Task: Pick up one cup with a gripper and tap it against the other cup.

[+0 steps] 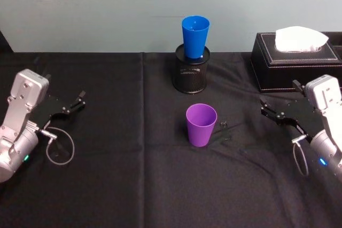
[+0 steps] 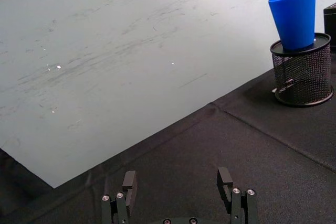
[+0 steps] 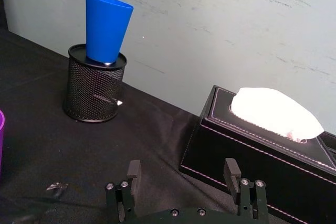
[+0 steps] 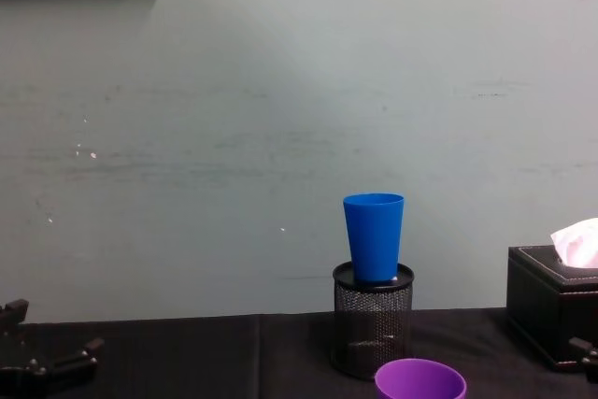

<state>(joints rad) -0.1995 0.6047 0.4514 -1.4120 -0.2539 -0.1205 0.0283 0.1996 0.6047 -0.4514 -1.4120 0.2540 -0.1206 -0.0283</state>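
My left gripper [image 1: 79,100] and my right gripper [image 1: 265,109] both hung low over the black cloth [image 1: 133,185], one at each side, pointing inward. Their jaws stood apart with nothing between them. I judged that this left the middle free for either one to go in.

The purple cup [image 1: 201,125] stood upright on the cloth between the two grippers, mouth up. It was somewhat nearer my right gripper and off to that gripper's inner side. Nothing touched its wall, so I judged a sideways grip around the tapered body would be easy.

The blue cup [image 1: 195,36] was farther ahead of both grippers, beyond the purple one. It stood upright on top of the black mesh cylinder [image 1: 191,70]. Raised like that, its wall was well above the purple rim, so I reckoned the purple cup would have to be lifted before a tap could land. The perch also looked narrow, which called for a light touch.

A black tissue box [image 1: 296,62] sat ahead of my right gripper, on its outer side and clear of the path inward.
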